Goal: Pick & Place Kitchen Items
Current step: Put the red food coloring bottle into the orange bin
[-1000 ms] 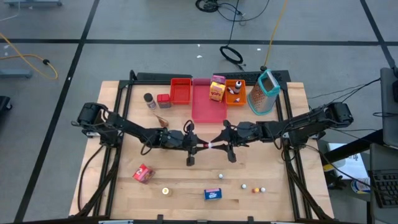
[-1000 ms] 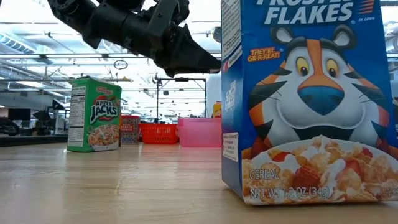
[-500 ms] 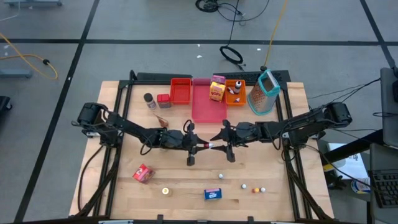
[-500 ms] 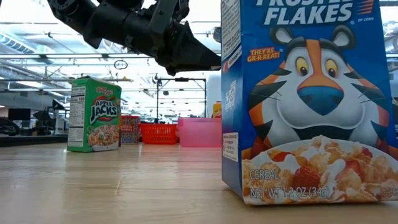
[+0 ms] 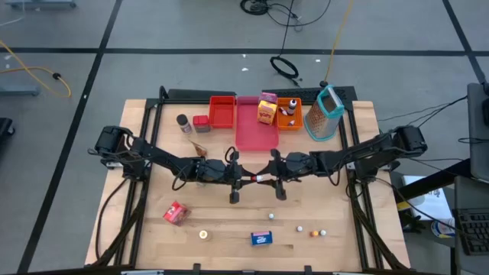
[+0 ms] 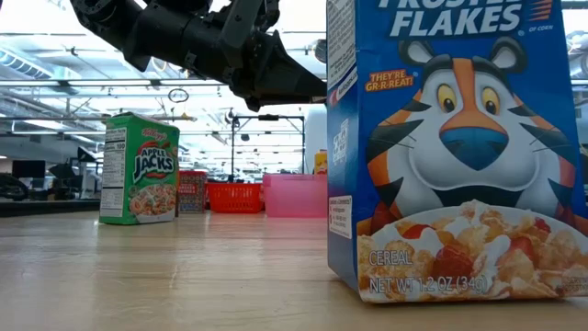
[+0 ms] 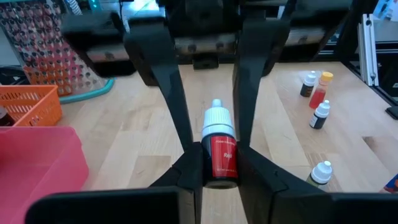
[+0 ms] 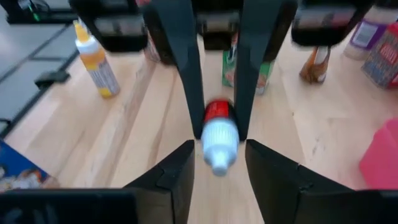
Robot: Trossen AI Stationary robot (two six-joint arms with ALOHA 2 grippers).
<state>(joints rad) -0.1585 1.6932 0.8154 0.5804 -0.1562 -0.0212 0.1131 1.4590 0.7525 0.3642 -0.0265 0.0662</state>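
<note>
Two grippers met over one little red bottle.

Near the middle of the high view, the left gripper squeezed the red bottle tight; the right gripper had its fingers spread around the white cap.

We see even, bright overhead light with soft, short shadows on the table, ceiling strips glaring toward 10 o'clock in the low view, and a blurred white-capped red bottle in the right wrist view.
</note>
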